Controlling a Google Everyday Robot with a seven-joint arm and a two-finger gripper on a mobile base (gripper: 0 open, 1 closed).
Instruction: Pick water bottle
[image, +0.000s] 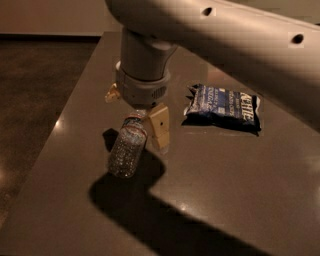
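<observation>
Brown tabletop (240, 180) bears a water bottle (125, 150) on its side, the spread pincer (145, 131) straddling its neck, chip bag (223, 106) nearby.

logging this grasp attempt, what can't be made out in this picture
Camera view, water bottle: cap end hidden under the gripper.
Camera view, gripper: whether it touches the bottle, unclear from this angle.
Camera view, table: far right part covered by the arm.
Camera view, chip bag: small print too dim.
</observation>
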